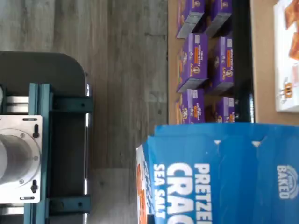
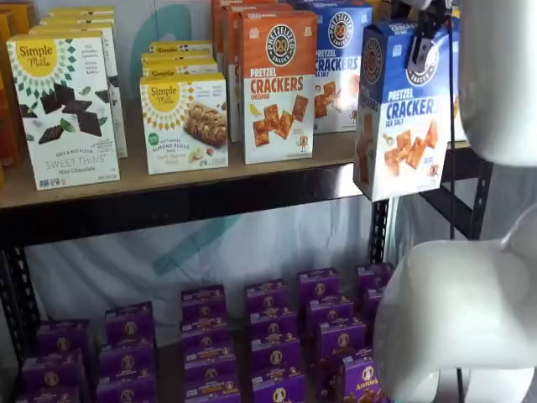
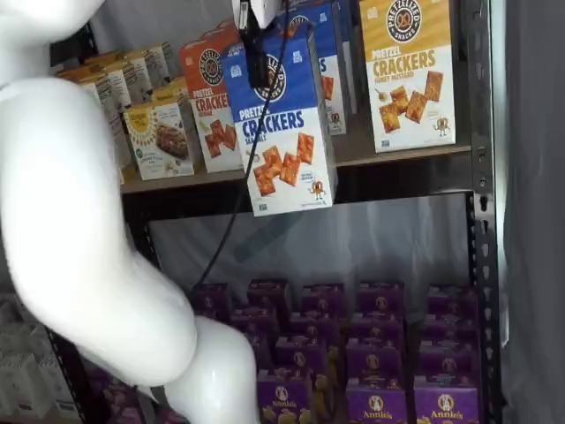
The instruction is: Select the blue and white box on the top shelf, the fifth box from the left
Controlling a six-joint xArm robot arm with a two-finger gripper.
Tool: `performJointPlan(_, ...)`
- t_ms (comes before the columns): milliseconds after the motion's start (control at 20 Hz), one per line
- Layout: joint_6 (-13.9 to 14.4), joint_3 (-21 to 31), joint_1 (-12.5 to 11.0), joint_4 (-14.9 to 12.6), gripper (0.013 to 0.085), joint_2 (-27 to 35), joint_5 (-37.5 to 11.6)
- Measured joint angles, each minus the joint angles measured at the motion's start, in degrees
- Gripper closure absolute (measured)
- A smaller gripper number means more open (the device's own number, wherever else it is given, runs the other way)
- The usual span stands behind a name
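Note:
The blue and white box (image 2: pixel 396 109) reads "PRETZEL CRACKERS SEA SALT" and hangs tilted in the air in front of the top shelf (image 2: pixel 168 180), clear of the board. My gripper (image 2: pixel 418 46) is shut on its top edge, and a black finger lies over its blue upper half. Both shelf views show this: the box (image 3: pixel 282 124) hangs from the gripper (image 3: pixel 253 53) in front of the shelf (image 3: pixel 388 148). The wrist view shows the box's blue face (image 1: pixel 224 177) close up and the tan shelf board (image 1: pixel 264 60).
An orange-topped cheddar cracker box (image 2: pixel 278 84) and another blue box (image 2: pixel 340 67) stand on the shelf to the left of the held box. A yellow-topped cracker box (image 3: pixel 408 75) stands to the right. Small purple boxes (image 2: pixel 277 336) fill the lower level. My white arm (image 3: pixel 71 221) stands in front.

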Motion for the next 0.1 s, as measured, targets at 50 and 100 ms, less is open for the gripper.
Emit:
performJointPlan(50, -0.2, 0.7, -0.2, 0.1, 0.045, -0.6, 0.0)
performJointPlan(100, -0.3, 1.2, -0.3, 0.1, 0.045, -1.1, 0.0)
